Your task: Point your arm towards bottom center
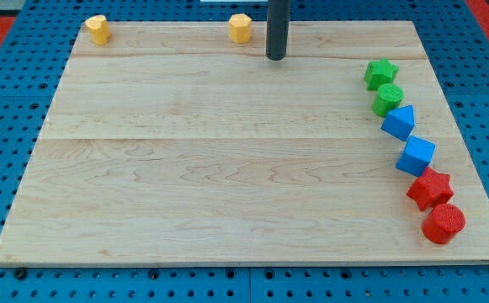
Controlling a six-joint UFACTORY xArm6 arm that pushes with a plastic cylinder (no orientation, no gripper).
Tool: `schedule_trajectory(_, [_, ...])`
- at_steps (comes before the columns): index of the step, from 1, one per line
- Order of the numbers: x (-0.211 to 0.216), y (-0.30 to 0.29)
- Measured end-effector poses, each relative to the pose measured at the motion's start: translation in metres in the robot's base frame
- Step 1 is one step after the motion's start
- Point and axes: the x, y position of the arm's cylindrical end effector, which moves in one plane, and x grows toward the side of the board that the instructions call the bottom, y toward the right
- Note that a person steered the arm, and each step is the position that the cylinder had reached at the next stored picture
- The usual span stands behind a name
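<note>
Camera view: our rod drops in from 12 o'clock on the wooden tabletop [227,168], our tip [277,57] down near the far edge, slightly right of centre. No jaws on this rig, just the bare rod, holding nothing and touching no block.

Nearest block is the yellow hexagonal block [241,28], just at 10 o'clock from our tip, close but apart. A second yellow block [98,29] sits at the 11 o'clock corner of the tabletop, shape unclear, well apart from our tip.

The rest runs in a curved line down the 3 o'clock side, each one touching or nearly touching the next:
- green star [380,73] at the top of the line
- green rounded block [388,99] just under it
- blue triangular block [400,122]
- blue cube [416,156]
- red star [430,188]
- red cylinder [443,224] at the 5 o'clock corner

The bottom centre of the tabletop, at 6 o'clock, lies well apart from our tip, across the whole width of the board.
</note>
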Motion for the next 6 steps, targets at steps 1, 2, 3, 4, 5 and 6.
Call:
schedule_trajectory(1, [0.0,0.001])
schedule_trajectory(2, [0.0,0.003])
schedule_trajectory(3, [0.0,0.03])
schedule_trajectory(4, [0.0,0.038])
schedule_trajectory(5, [0.017,0.034])
schedule_trajectory(6, [0.031,0.003])
